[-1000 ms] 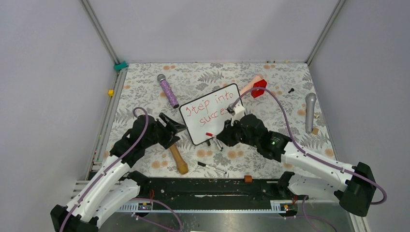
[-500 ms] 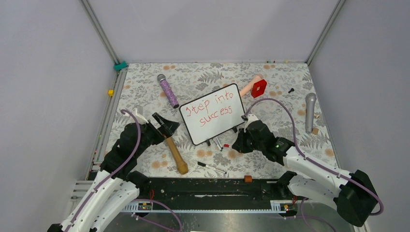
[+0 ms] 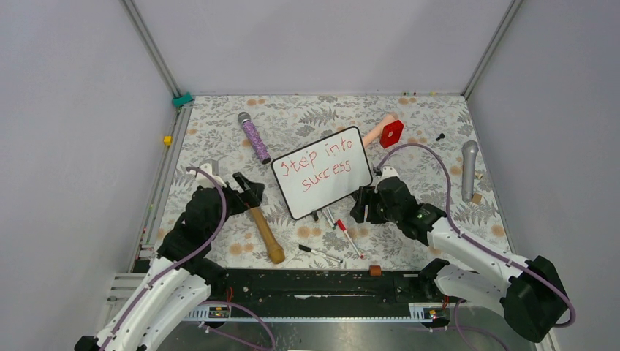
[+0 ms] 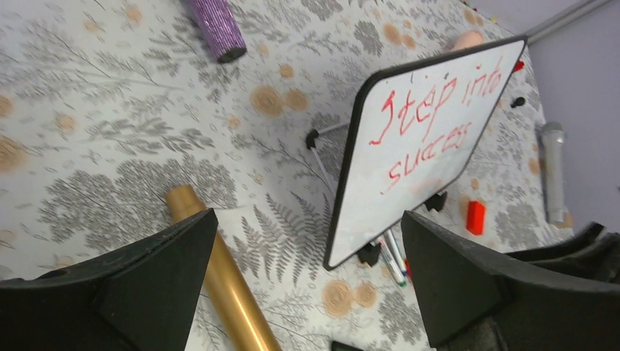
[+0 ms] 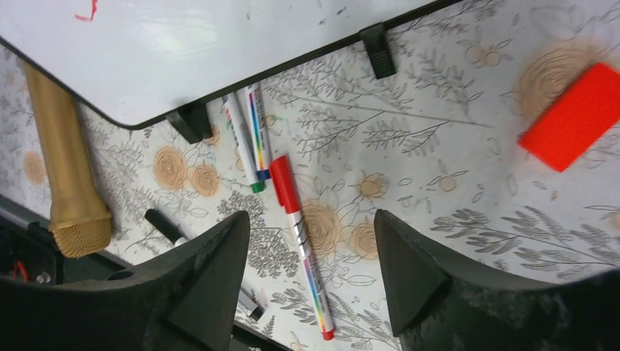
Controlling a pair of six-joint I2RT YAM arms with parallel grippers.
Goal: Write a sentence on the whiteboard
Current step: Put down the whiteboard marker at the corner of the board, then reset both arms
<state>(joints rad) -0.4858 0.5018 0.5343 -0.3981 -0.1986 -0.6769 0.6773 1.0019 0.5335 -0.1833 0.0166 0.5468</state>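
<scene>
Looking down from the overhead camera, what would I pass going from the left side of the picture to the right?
small yellow cube → purple microphone → whiteboard → red block → silver microphone

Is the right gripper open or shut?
Open: the right gripper has its fingers apart; the red marker lies loose on the table between them.

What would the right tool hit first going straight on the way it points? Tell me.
Probably the red marker lying on the table: the wrist view shows it straight ahead of the open right tool. Depth is unclear, but nothing shows in front of it.
</scene>
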